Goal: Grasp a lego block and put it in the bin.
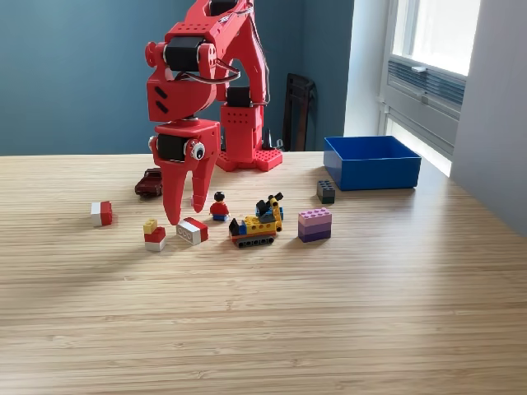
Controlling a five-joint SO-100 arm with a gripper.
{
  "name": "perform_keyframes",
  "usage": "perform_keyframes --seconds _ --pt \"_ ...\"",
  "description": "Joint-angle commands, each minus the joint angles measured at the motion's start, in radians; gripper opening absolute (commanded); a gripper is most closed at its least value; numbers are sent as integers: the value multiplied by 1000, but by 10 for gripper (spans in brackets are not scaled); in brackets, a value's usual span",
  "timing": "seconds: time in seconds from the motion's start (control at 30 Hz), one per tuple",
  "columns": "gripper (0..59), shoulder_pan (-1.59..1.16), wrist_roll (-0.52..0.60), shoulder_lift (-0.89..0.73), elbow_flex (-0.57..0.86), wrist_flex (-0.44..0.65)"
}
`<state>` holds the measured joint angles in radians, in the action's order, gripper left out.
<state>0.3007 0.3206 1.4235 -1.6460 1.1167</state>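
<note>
The arm (210, 74) is bright red printed plastic throughout, its links blocky with rounded corners. Black servo motors sit set into the joints, and thin dark cables loop between the upper segments. The base (245, 136) is a perforated red block. The gripper (183, 210) has tapering red fingers and one round white-and-black knob.

The near wooden tabletop (263, 329) lay bare. A black-and-yellow lego vehicle (257, 224), a pink-and-purple stacked block (314, 224) and a dark grey brick (326, 191) crowded the route toward the rectangular blue plastic bin (372, 162) at two o'clock.
</note>
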Motion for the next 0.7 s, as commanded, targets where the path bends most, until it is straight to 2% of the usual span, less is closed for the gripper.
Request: perform_keyframes --seconds 0.03,0.43,0.7 --pt "216 9 18 3 61 -18" --pt "210 6 61 -95 138 -15" --pt "167 5 89 -137 179 -14"
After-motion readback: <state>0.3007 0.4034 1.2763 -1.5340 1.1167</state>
